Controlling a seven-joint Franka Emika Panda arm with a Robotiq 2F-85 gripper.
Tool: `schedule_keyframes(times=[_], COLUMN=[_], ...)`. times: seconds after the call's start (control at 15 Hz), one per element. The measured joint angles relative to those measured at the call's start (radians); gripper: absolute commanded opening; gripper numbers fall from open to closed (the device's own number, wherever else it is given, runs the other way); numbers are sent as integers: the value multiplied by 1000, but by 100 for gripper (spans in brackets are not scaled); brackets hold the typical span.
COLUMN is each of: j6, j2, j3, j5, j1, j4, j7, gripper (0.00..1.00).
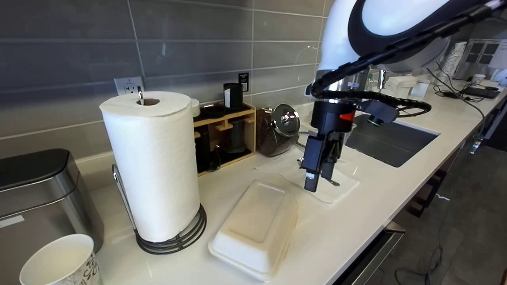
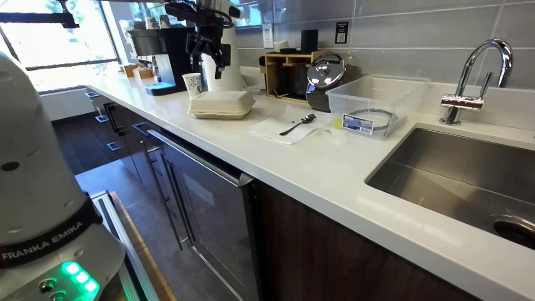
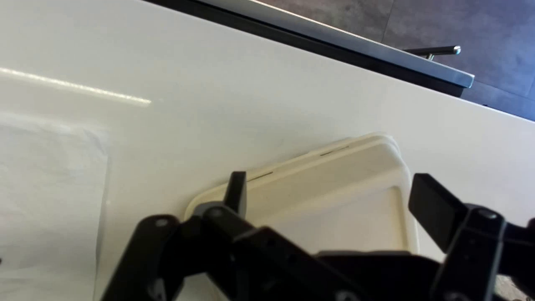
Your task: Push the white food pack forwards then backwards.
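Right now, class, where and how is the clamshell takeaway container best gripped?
On the clamshell takeaway container, probably pinch the rim facing the front of the countertop, coming from there: the rim juts out, whereas the raised lid slopes inward and could slip from a grip.

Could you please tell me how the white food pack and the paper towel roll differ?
The white food pack is low and boxy; the paper towel roll is a tall cylinder. The pack lies directly on the counter, while the roll stands upright on a dark wire holder. The pack looks cream-tinted, the roll a brighter white. Both are pale and share the same counter.
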Motion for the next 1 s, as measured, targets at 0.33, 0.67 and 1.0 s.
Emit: schedule_keyframes(times=[0.33, 0.67, 1.0], j6=[0, 11, 117], j2=[112, 240, 355], j3=[63, 102, 116], j5=[-73, -184, -274], j1=[25, 51, 87], j4=[126, 253, 346], j7=[-9, 5, 32], gripper=[100, 100, 100])
